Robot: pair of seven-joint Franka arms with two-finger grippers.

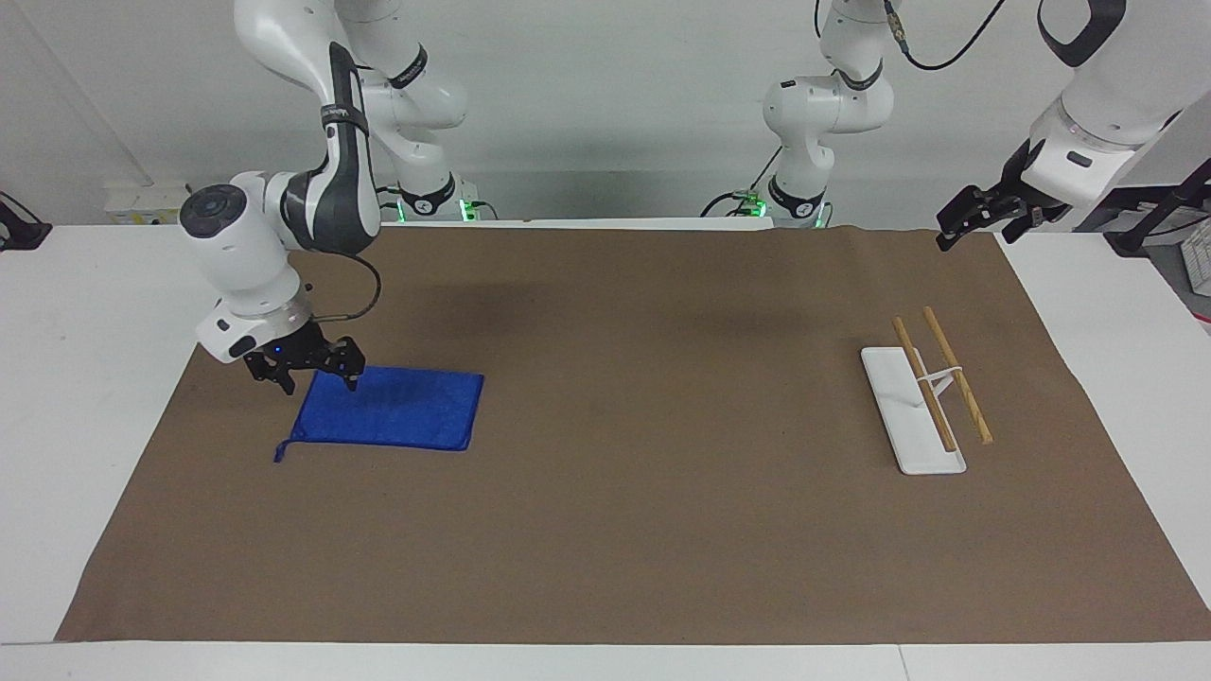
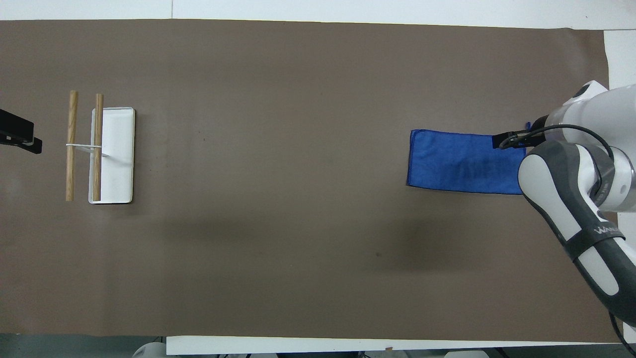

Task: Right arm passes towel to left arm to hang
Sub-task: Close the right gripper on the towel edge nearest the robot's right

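The blue towel (image 1: pixel 397 411) lies flat on the brown mat, toward the right arm's end of the table; it also shows in the overhead view (image 2: pixel 457 161). Its loop (image 1: pixel 281 452) sticks out at the corner farther from the robots. My right gripper (image 1: pixel 317 380) is open, fingers pointing down, low over the towel's corner with the loop. It does not touch the cloth. In the overhead view only its black tip (image 2: pixel 508 140) shows past the arm. My left gripper (image 1: pixel 979 219) waits raised over the mat at the left arm's end.
A white rack base (image 1: pixel 899 416) with two wooden rods (image 1: pixel 957 375) stands toward the left arm's end; it also shows in the overhead view (image 2: pixel 117 154). The brown mat (image 1: pixel 615 530) covers most of the white table.
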